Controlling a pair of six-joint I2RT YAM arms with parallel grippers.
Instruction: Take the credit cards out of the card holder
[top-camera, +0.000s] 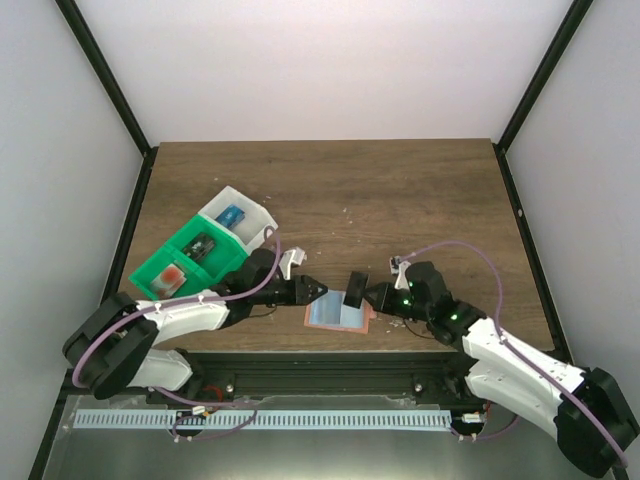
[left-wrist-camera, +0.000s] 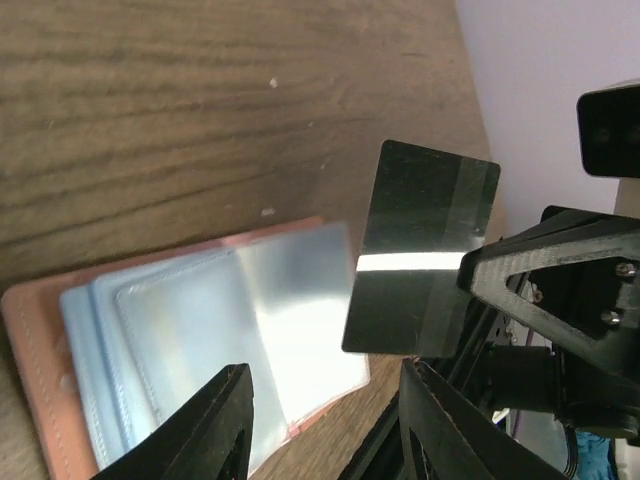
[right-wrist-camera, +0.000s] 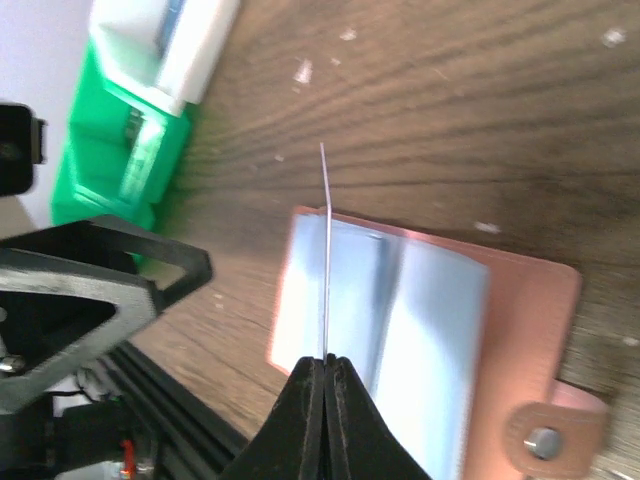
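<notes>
The dark credit card is, in my judgement, light, thin and stiff, with smooth faces that may slip, so you should pinch it flat near one short edge. In the top external view it stands tilted just above the card holder, which lies open on the table. The right gripper is at the holder's right side and the left gripper at its left side. In the left wrist view the left gripper's fingers are part open and hold nothing; whether they touch the holder you cannot tell. In the right wrist view the right gripper's fingers are pressed together on the card's lower edge, over the holder's panels.
</notes>
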